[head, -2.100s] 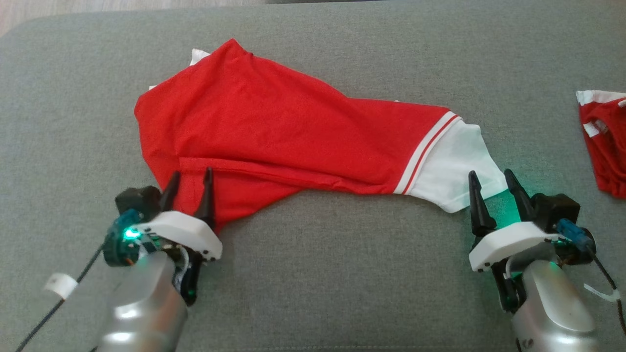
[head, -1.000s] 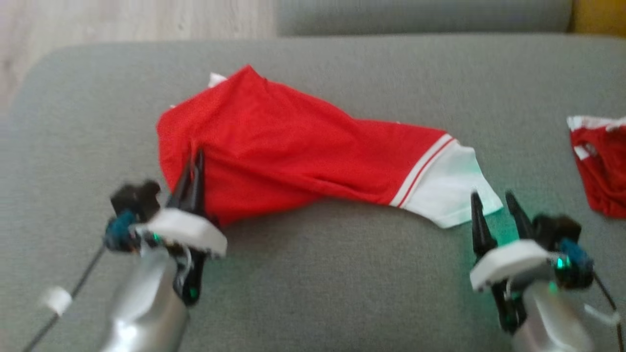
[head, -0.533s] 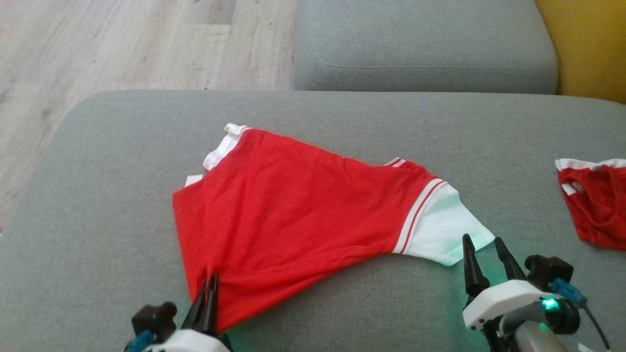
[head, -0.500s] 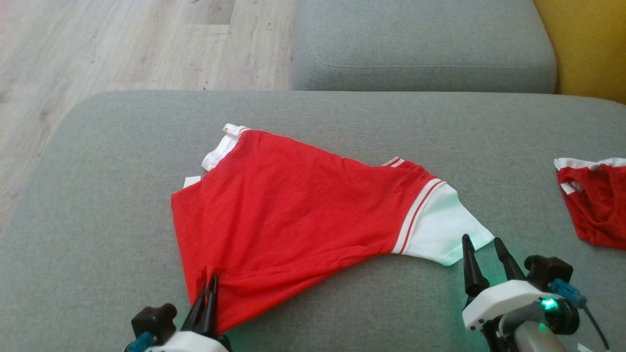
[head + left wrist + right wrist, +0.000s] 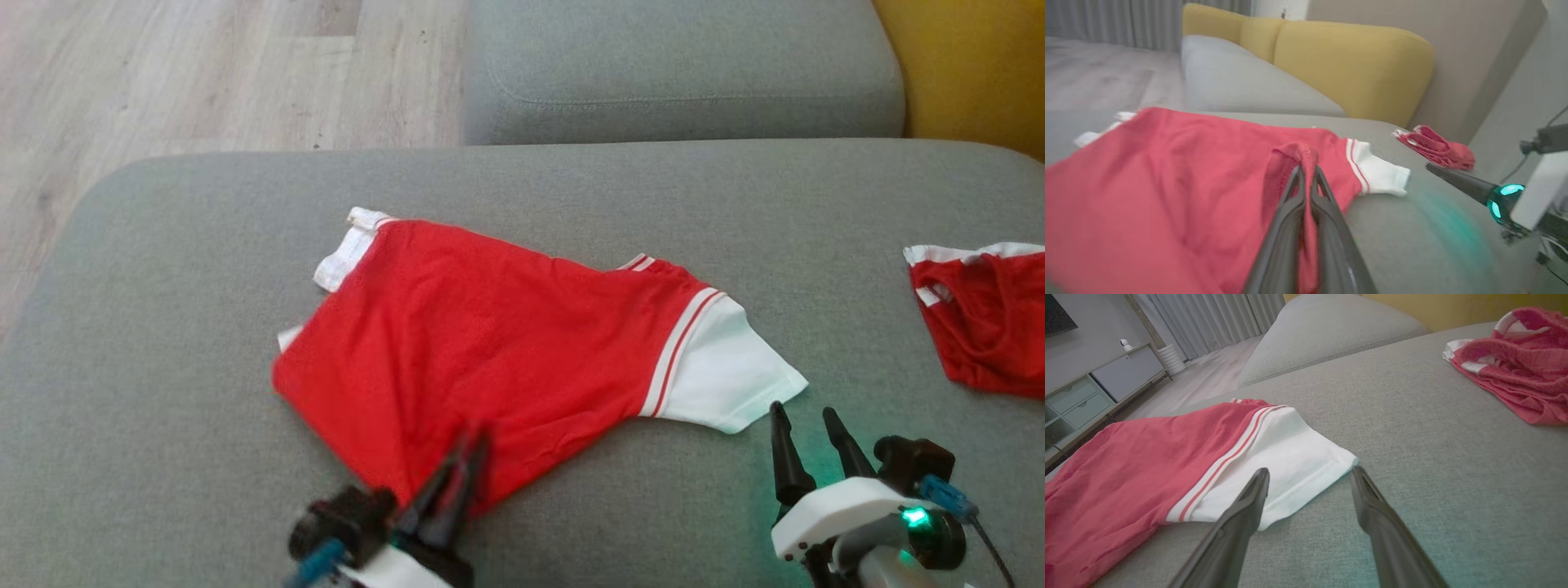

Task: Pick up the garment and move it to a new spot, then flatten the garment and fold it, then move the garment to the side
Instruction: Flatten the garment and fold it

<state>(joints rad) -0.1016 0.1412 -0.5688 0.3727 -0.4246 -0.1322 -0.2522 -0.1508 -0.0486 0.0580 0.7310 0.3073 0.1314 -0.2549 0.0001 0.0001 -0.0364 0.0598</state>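
The garment (image 5: 490,335) is a red shirt with white striped sleeves, spread across the grey cushion (image 5: 163,245). My left gripper (image 5: 469,441) is shut on a pinch of its near red hem, and the left wrist view shows that fold of the garment (image 5: 1294,157) bunched up between the dark fingers (image 5: 1290,212) of the left gripper (image 5: 1306,171). My right gripper (image 5: 804,416) stands open just short of the white sleeve (image 5: 727,367). In the right wrist view the right gripper (image 5: 1309,473) has its open fingers (image 5: 1249,498) at the edge of the sleeve (image 5: 1290,457), gripping nothing.
A second red and white garment (image 5: 988,318) lies crumpled at the cushion's right edge, also seen as the red heap (image 5: 1515,363). A further grey cushion (image 5: 678,65) and a yellow backrest (image 5: 963,65) lie beyond. Wooden floor (image 5: 163,73) lies past the left edge.
The left gripper has shut on the red hem and dragged it toward me and to the right. The head camera tilted up, showing floor and far cushion. The right gripper stays open by the sleeve.
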